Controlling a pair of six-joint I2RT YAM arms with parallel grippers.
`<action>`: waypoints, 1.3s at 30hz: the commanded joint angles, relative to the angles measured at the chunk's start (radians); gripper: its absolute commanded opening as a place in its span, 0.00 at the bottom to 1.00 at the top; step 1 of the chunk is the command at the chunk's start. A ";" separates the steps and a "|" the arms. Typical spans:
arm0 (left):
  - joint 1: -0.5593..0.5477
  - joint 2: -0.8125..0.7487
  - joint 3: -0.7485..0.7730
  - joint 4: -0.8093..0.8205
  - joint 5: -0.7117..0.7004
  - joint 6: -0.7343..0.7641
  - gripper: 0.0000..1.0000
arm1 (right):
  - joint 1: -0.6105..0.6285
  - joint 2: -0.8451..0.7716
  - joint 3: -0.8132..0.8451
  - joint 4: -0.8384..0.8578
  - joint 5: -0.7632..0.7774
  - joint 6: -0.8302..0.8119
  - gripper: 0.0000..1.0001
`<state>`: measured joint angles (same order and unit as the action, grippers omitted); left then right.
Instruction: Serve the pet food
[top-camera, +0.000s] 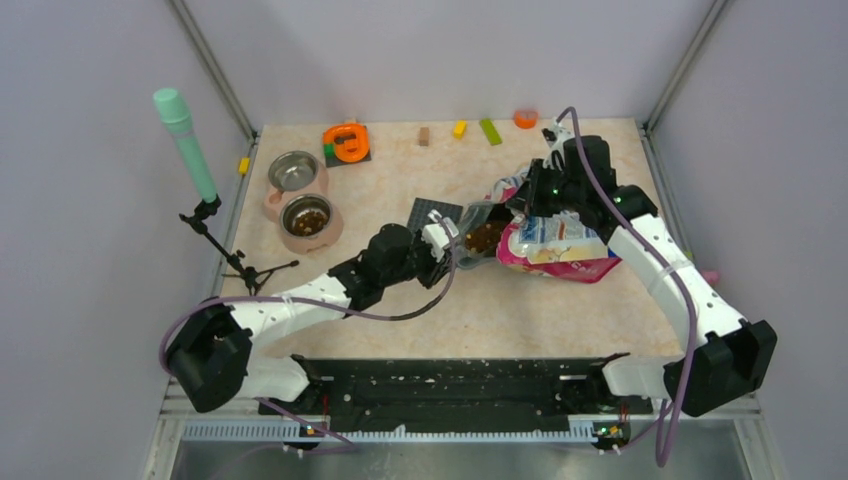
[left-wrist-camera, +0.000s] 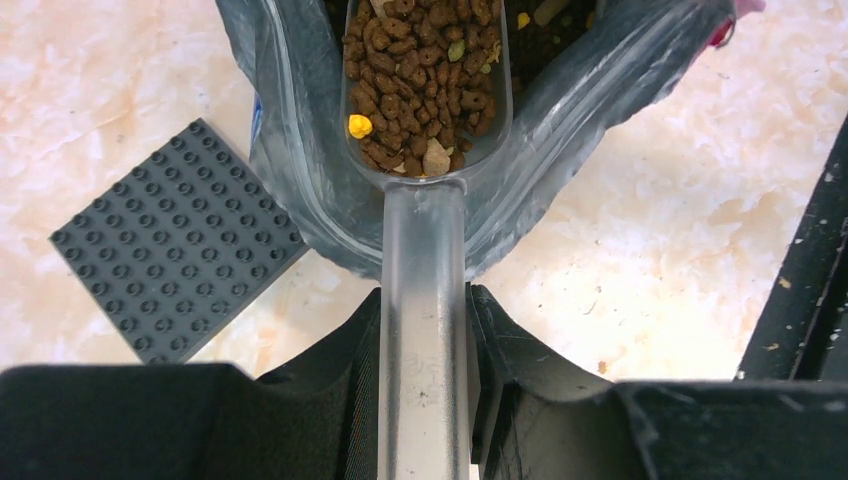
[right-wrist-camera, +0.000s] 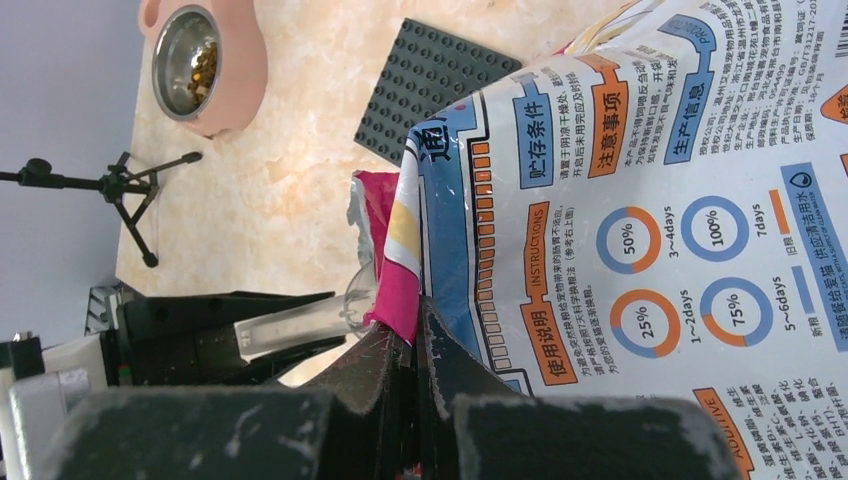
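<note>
The pink-and-blue pet food bag (top-camera: 560, 250) lies on its side mid-table, mouth facing left. My right gripper (top-camera: 530, 205) is shut on the upper lip of the bag (right-wrist-camera: 650, 200), pinching the pink edge between its fingertips (right-wrist-camera: 420, 320). My left gripper (top-camera: 442, 237) is shut on the handle of a clear plastic scoop (left-wrist-camera: 424, 300). The scoop's bowl sits inside the bag's mouth, filled with brown kibble (left-wrist-camera: 420, 80). At the left stands a pink double bowl (top-camera: 330, 235); its near dish holds kibble (top-camera: 308, 216), and its far dish (top-camera: 293, 172) looks empty.
A dark grey studded plate (top-camera: 432, 213) lies just left of the bag's mouth, beside the scoop. A mint cylinder on a small black tripod (top-camera: 185, 140) stands on the table at its left edge. Along the back are an orange object (top-camera: 347, 142), a tan block (top-camera: 424, 136) and coloured bricks (top-camera: 490, 131).
</note>
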<state>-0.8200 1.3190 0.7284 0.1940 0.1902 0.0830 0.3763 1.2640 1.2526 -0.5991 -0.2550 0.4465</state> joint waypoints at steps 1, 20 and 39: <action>-0.003 -0.070 -0.032 0.078 -0.040 0.065 0.00 | -0.004 0.010 0.119 0.122 -0.043 0.027 0.00; -0.011 0.046 -0.087 0.408 -0.235 0.054 0.00 | -0.004 0.038 0.231 0.043 0.005 0.023 0.00; -0.033 0.098 -0.075 0.512 -0.308 0.001 0.00 | -0.004 0.018 0.172 0.072 -0.015 0.034 0.00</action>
<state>-0.8543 1.4113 0.6285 0.5758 -0.0547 0.0845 0.3756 1.3533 1.3880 -0.6613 -0.2096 0.4500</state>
